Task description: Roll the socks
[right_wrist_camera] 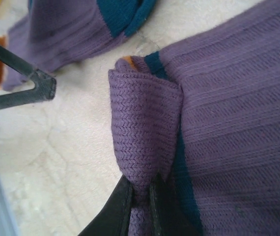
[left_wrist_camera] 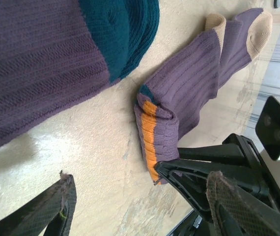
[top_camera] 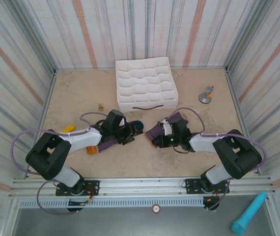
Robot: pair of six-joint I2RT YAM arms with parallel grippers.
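Socks lie near the middle of the counter (top_camera: 81, 93), just in front of the white gridded fabric box (top_camera: 144, 83). We see the teal-toed sock (top_camera: 109, 143) stretched slantwise under the left arm, teal toe toward the box, orange cuff toward the arm's base. From above, the arm covers much of its length. The tan-toed sock (left_wrist_camera: 194, 83) lies just to its right, apart from it, and its orange-banded end is folded over into a thick lip.

The right fingers (right_wrist_camera: 127, 209) are pressed together on that purple fold, pinching it at its edge. In the right wrist view the knit bunches up where they bite. The left fingers (left_wrist_camera: 61, 206) stand spread wide with nothing held between them, low over bare counter beside the teal toe and aimed at the folded end. Whether their tips touch the counter we cannot tell.

Both arms are bent low, elbows out to the sides and forearms reaching inward, so the two wrists face each other across a small gap.

Farther out, a small grey metal stand (top_camera: 206, 95) sits right of the box and a small brown piece (top_camera: 100, 106) sits left of it. A yellow thing (top_camera: 69, 129) peeks from behind the left arm, too hidden for us to name. A teal cylinder (top_camera: 248, 214) lies off the counter at the near right corner. Striped panels (top_camera: 27, 54) wall the counter on three sides.
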